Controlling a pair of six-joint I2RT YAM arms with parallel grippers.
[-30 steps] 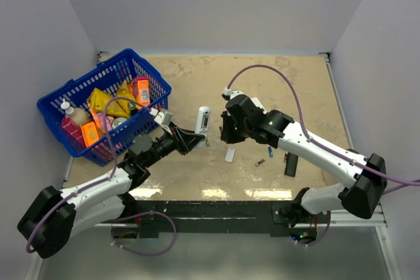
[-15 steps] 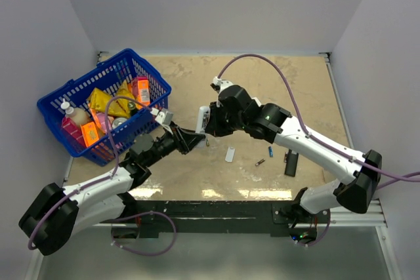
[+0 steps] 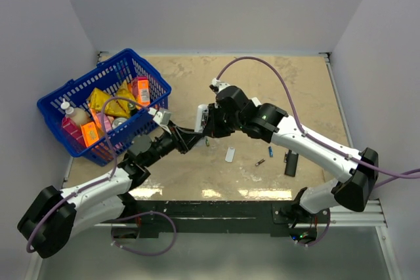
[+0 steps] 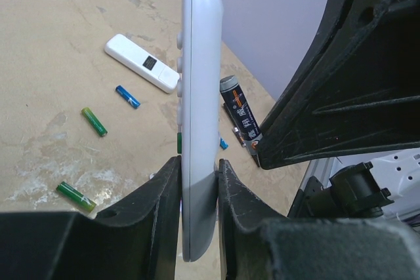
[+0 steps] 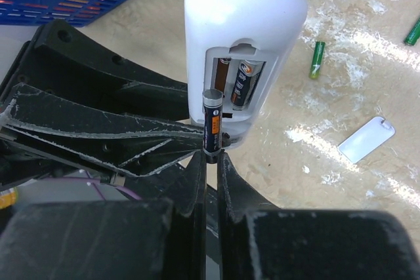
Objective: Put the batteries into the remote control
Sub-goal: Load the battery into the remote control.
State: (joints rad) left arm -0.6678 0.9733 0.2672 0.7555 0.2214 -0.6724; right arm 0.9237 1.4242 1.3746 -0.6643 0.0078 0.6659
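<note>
My left gripper (image 4: 199,175) is shut on the lower end of the white remote control (image 4: 199,96), holding it upright and edge-on above the table. The right wrist view faces its open battery compartment (image 5: 236,83), where one battery (image 5: 244,82) sits in the right slot. My right gripper (image 5: 211,155) is shut on the bottom end of a dark battery with an orange label (image 5: 211,122), upright just in front of the left slot. From above, both grippers meet at the remote control (image 3: 203,118). Loose batteries lie on the table: green (image 4: 94,121), blue (image 4: 128,96), green (image 4: 75,196).
A small white piece with a dark window (image 4: 141,62) lies on the table near the loose batteries. A black remote (image 3: 290,163) lies at the right front. A blue basket (image 3: 59,100) full of packets stands at the left.
My right gripper has moved left with the dark battery, up to the remote's compartment. The left gripper and the remote have barely shifted.
</note>
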